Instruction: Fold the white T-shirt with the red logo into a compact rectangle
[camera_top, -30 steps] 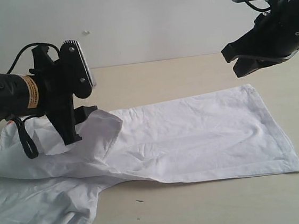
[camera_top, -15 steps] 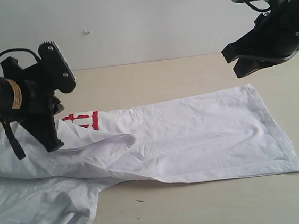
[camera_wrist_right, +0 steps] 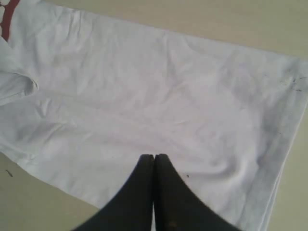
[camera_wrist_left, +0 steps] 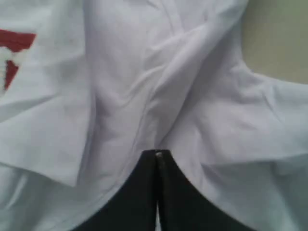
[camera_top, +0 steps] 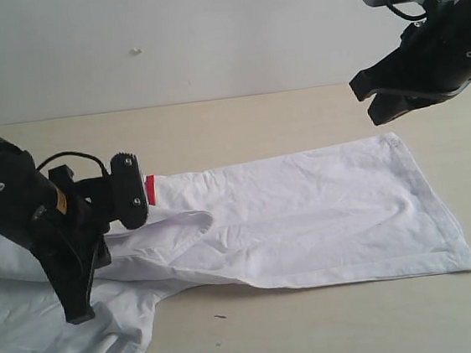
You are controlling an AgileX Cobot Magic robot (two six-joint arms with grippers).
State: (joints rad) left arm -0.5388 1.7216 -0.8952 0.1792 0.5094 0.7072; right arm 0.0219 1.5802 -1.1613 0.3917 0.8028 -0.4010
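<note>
Left gripper (camera_wrist_left: pixel 156 155) sits nearest to us, low over the near left part of the white T-shirt (camera_top: pixel 307 211). We see its two black jaws pressed flat together with no gap. Creases in the cloth run in toward the tips, but we judge that it has no fabric nipped, as the tips are above the cloth. To do this fold well, we think the lift should be slow and only high enough to clear the layer beneath. The cloth should then be carried straight across so the raised edge lands parallel to the long side, without dragging the flat body out of place. If the cloth slips free, we would re-grip deeper rather than tug. The shirt lies on a pale table (camera_top: pixel 297 119), and its left part is rumpled: a loose sleeve (camera_top: pixel 109 333) spills toward us in soft bunches, and a flap (camera_top: pixel 181 224) is doubled over the chest. Just behind the left arm (camera_top: pixel 11 208), a small piece of the red logo (camera_top: pixel 150 188) peeks out, the rest covered. Farther right the body spreads flat with light wrinkles, ending in a straight stitched hem (camera_top: pixel 437 206). Beyond and above that hem the right gripper (camera_wrist_right: pixel 154 157) hangs in the air, clear of the cloth, its jaws closed on nothing.
</note>
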